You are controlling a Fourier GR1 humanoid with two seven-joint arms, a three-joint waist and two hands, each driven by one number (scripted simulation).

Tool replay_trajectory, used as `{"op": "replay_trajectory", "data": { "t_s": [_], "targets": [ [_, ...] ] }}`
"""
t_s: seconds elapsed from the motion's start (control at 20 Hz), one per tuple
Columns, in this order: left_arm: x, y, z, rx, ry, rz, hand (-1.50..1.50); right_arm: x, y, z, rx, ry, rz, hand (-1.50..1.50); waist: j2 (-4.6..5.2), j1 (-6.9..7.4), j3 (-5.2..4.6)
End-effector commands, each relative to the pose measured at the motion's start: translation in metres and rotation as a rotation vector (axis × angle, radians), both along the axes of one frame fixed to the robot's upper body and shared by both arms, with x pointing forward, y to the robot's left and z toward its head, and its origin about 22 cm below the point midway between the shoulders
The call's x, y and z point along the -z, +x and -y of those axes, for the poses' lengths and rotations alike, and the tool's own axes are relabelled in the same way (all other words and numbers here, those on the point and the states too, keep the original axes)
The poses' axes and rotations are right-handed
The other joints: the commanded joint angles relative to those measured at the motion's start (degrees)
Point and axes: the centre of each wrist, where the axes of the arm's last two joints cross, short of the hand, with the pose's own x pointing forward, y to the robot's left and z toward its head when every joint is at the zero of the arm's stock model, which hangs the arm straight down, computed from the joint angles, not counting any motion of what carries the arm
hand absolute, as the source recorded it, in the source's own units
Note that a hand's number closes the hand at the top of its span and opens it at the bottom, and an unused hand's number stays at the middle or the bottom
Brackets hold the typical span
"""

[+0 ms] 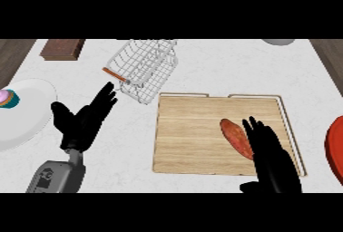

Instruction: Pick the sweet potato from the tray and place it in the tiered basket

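A reddish-orange sweet potato (234, 136) lies on the right half of a light wooden tray (188, 136). My right hand (273, 161) reaches over the tray's lower right with straight fingers, its fingertips beside and partly over the potato's right end. The white wire tiered basket (144, 68) stands at the back, left of the tray's far corner. Over the counter to the left of the tray is my left hand (81, 121), open with fingers pointing up toward the basket.
A white plate (30, 97) with a pink and teal cupcake (8, 99) sits at the left edge. A brown block (63, 49) lies at the back left. A red object (335, 149) shows at the right edge, a pale bowl (278, 41) at the back right.
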Motion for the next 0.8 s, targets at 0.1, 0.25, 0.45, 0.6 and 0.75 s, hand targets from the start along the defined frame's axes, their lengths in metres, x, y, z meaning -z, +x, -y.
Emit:
{"op": "replay_trajectory", "data": {
  "t_s": [0.1, 0.25, 0.45, 0.6, 0.75],
  "targets": [
    [-0.002, -0.005, 0.011, -0.023, -0.006, 0.018, 0.00, 0.007, 0.029, 0.015, 0.023, 0.042, 0.011, -1.50, 0.01, 0.12, 0.00],
    [-0.022, 0.020, -0.008, -0.015, 0.010, 0.008, 0.00, 0.014, 0.042, 0.004, 0.015, 0.050, -0.003, -1.50, 0.05, 0.10, 0.00],
    [-0.002, 0.003, 0.002, -0.014, -0.016, 0.000, 0.00, 0.044, 0.033, 0.008, 0.040, 0.050, -0.020, -1.50, 0.00, 0.10, 0.00],
    [0.004, 0.006, 0.016, 0.001, 0.007, -0.009, 0.00, 0.036, 0.056, 0.029, 0.029, 0.051, -0.011, -1.50, 0.03, 0.11, 0.00],
    [0.004, -0.022, 0.012, 0.001, -0.007, 0.002, 0.00, 0.049, 0.058, 0.032, 0.042, 0.049, -0.035, -1.50, -0.01, 0.38, 0.01]
  ]
}}
